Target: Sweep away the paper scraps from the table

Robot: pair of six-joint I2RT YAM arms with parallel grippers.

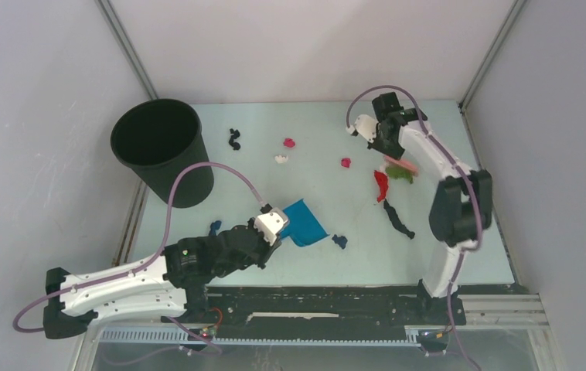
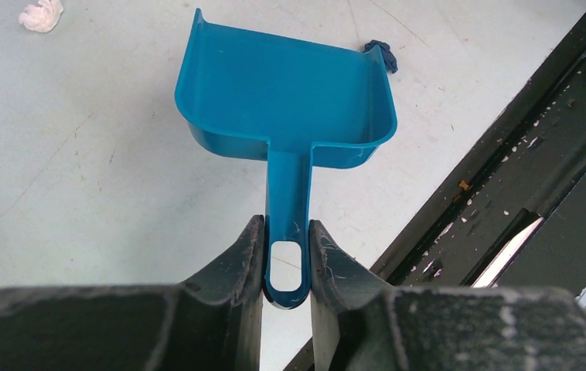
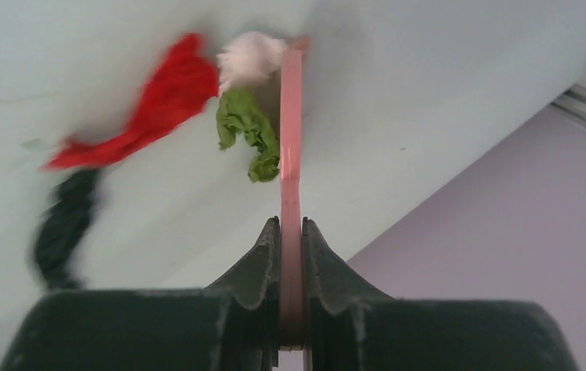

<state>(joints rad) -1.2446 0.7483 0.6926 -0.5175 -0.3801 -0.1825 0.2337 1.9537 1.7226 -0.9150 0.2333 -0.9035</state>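
My left gripper [image 1: 277, 229] [image 2: 286, 224] is shut on the handle of the blue dustpan [image 1: 304, 222] [image 2: 290, 93], which hangs empty above the pale green table [image 1: 321, 124]. My right gripper [image 1: 389, 149] [image 3: 291, 222] is shut on the pink brush [image 1: 400, 165] [image 3: 291, 131] at the back right. A red scrap [image 1: 381, 185] [image 3: 158, 108], a green scrap [image 1: 403, 175] [image 3: 247, 135] and a black scrap [image 1: 398, 220] [image 3: 62, 224] lie beside the brush. A white tuft [image 3: 251, 54] shows at the brush tip. Dark blue scraps [image 1: 339, 241] [image 2: 381, 56] lie near the dustpan.
A black bin [image 1: 158, 147] stands at the back left. Pink scraps [image 1: 289, 142] [image 1: 345, 162], a white scrap [image 1: 281, 159] [image 2: 41, 15] and a black scrap [image 1: 234, 139] lie mid-table. The black rail [image 1: 336, 301] [image 2: 522, 154] runs along the near edge.
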